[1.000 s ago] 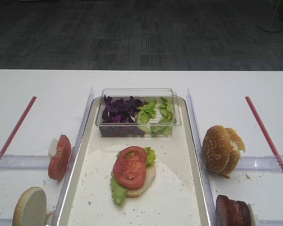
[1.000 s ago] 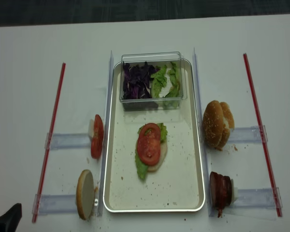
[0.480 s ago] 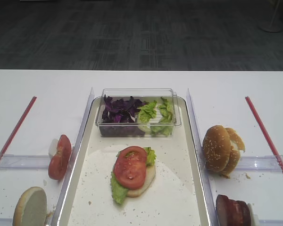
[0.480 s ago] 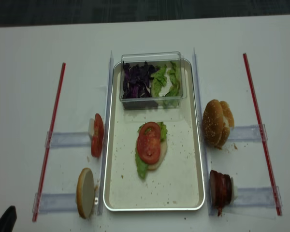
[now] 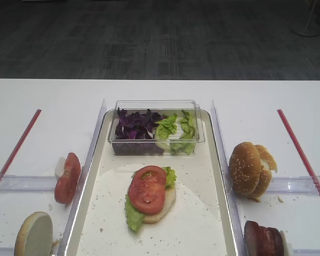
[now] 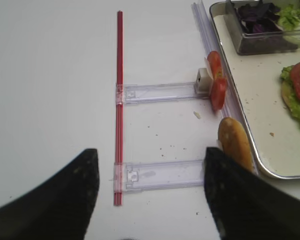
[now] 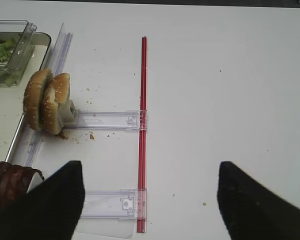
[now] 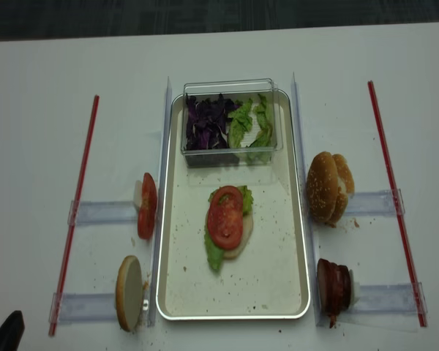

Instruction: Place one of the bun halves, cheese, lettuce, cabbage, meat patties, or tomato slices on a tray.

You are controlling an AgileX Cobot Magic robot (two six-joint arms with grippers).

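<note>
Silvery metal tray [image 8: 293, 289] already carries a bun half [image 8: 239, 232], lettuce [image 8: 214, 256] and a tomato slice [image 8: 225, 217]; meat patties [image 8: 334, 287] wait outside its right rim (none yet added). Left gripper [image 6: 150, 195] and right gripper [image 7: 150, 200] hang spread, empty.

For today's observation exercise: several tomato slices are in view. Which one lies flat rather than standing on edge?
The tomato slice on the tray, lying flat atop lettuce and a bun half. The other tomato slices stand on edge left of the tray.
</note>
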